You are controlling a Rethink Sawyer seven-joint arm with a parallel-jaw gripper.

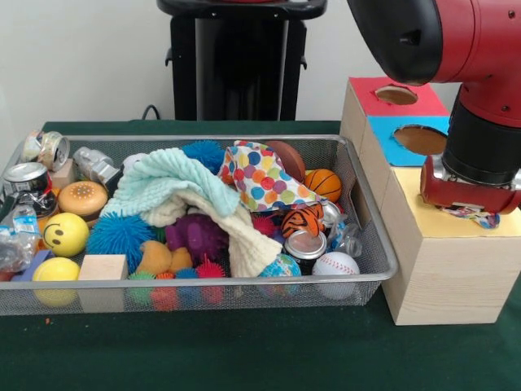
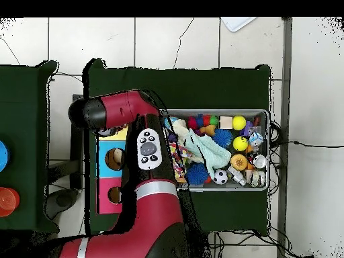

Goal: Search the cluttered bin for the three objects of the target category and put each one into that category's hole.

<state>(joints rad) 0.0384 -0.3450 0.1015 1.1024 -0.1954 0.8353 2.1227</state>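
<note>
The claw (image 1: 470,213) hangs low over the yellow-topped box (image 1: 440,220) near the bench's right edge in the front view, a scrap of polka-dot cloth (image 1: 476,216) bunched beneath it; whether it grips or has let go, I cannot tell. I judge the drop should be centred on the hole, which the arm hides in both views. The front view shows another dotted cloth (image 1: 262,177) lying in the bin (image 1: 383,261); the overhead view shows mostly the arm (image 2: 144,201) covering the boxes.
</note>
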